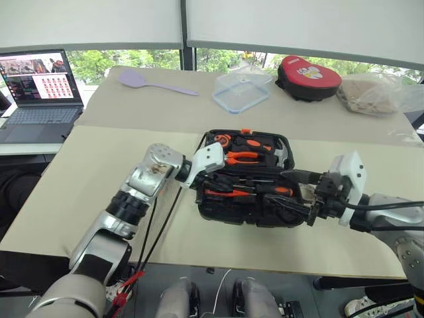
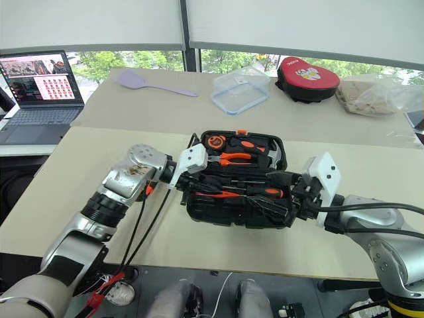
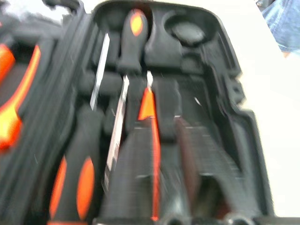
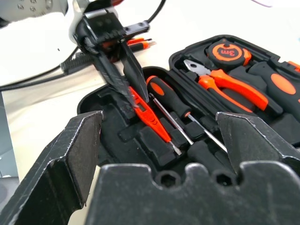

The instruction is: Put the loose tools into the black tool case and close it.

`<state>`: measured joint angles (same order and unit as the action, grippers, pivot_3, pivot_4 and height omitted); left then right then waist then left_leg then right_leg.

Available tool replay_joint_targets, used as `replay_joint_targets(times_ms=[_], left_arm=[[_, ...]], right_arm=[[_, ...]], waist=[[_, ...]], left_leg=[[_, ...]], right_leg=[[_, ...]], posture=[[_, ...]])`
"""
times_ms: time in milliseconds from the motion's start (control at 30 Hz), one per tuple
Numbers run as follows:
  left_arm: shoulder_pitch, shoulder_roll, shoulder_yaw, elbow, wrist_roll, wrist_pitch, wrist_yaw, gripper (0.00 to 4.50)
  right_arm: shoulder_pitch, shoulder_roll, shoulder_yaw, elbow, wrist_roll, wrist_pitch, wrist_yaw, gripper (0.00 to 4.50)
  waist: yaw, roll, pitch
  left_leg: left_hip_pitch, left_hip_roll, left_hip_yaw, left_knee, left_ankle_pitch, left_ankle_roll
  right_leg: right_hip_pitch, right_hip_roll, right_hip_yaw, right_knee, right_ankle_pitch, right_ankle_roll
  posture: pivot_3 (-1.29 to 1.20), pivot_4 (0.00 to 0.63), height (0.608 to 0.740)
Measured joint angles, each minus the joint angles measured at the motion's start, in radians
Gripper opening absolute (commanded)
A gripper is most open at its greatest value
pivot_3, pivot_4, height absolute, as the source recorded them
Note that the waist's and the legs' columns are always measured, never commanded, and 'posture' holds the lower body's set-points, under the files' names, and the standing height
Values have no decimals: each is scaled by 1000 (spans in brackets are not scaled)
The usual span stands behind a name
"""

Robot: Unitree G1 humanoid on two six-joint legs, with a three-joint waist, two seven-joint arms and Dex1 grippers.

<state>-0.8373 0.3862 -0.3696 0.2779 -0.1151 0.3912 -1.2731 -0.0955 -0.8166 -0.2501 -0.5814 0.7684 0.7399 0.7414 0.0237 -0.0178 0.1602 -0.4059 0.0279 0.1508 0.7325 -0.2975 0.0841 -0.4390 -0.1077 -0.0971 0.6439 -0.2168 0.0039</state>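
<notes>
Here, my left gripper (image 4: 123, 91) pinches the slim orange screwdriver (image 4: 152, 119) inside the open black tool case (image 1: 246, 177), while my right gripper (image 4: 161, 140) gapes wide alongside.

Black tool case (image 1: 246, 177) lies open mid-table, both halves up. Left gripper (image 4: 123, 86) reaches into near half from left, fingers pinched together at slim orange screwdriver (image 4: 152, 119), blocking that side. Right gripper (image 1: 301, 192), fingers spread wide, stands at case's right end. Far strip crowded: lilac spatula (image 1: 154, 82), clear plastic box (image 1: 242, 91), red-and-black pouch (image 1: 308, 77). Loose orange-and-black tools on table left of case; bare table along near edge.
</notes>
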Motion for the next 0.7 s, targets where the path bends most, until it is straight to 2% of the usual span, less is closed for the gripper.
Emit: replay_joint_targets(times_ms=[200, 600, 700], left_arm=[[26, -21, -14, 72, 47, -78, 63, 53], [57, -15, -33, 93, 98, -245, 92, 53], [75, 6, 8, 72, 84, -211, 118, 731]], right_arm=[[10, 0, 0, 1, 0, 0, -1, 4500], [27, 6, 5, -1, 0, 0, -17, 4500], [8, 7, 25, -1, 0, 0, -16, 4500]], waist=[[-7, 0, 0], [-9, 0, 0], [-13, 0, 0]], left_leg=[[0, 0, 0, 0, 0, 0], [3, 0, 0, 0, 0, 0], [3, 1, -1, 0, 0, 0]], right_leg=[[0, 0, 0, 0, 0, 0], [3, -1, 0, 0, 0, 0], [2, -1, 1, 0, 0, 0]], posture=[[0, 150, 731], [0, 150, 731], [0, 150, 731]])
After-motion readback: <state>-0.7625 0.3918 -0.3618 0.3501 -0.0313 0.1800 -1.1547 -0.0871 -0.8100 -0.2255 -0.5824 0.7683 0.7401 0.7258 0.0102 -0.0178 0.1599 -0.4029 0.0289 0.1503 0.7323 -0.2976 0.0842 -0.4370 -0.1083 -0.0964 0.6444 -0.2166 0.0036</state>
